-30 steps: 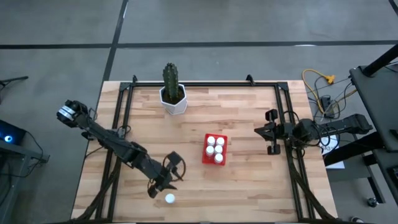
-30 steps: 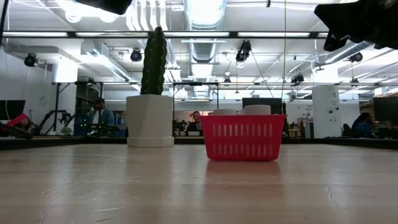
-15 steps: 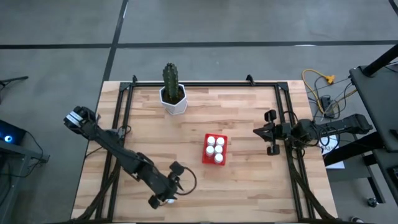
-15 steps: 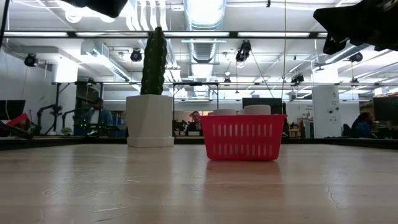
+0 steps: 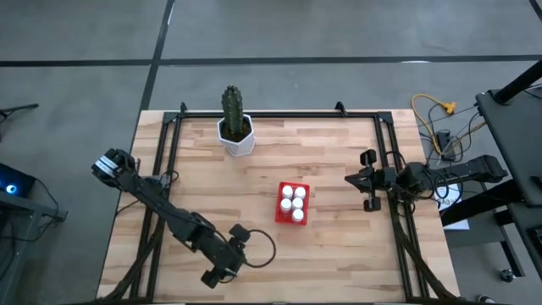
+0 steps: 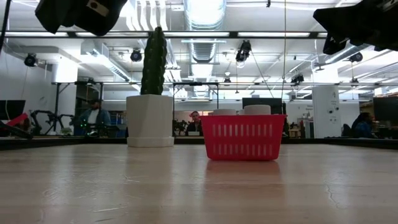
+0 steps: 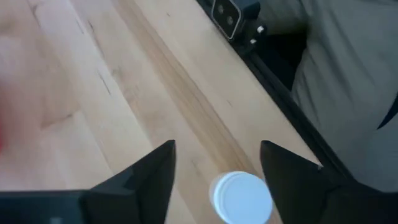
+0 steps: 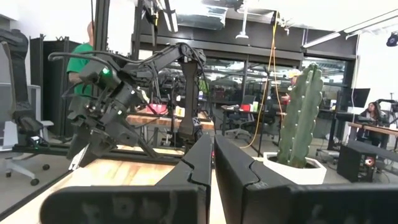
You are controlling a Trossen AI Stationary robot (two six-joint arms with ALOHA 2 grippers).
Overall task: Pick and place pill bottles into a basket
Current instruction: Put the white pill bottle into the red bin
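Left tool (image 7: 217,168) sits over the last pill bottle (image 7: 242,196), fingers apart, cap between them, nothing gripped yet. That bottle stands near the desk's (image 5: 339,169) near edge, well apart from the basket (image 5: 292,203), which looks to hold five already. I'd centre the cap, descend straight, then clench; a nudge could roll it off the edge. Open desk runs to the basket. Right tool (image 8: 213,163) is clenched empty, parked at the right side.

last pill bottle (image 7: 241,198) cut off, left tool (image 5: 230,269) hiding it overhead
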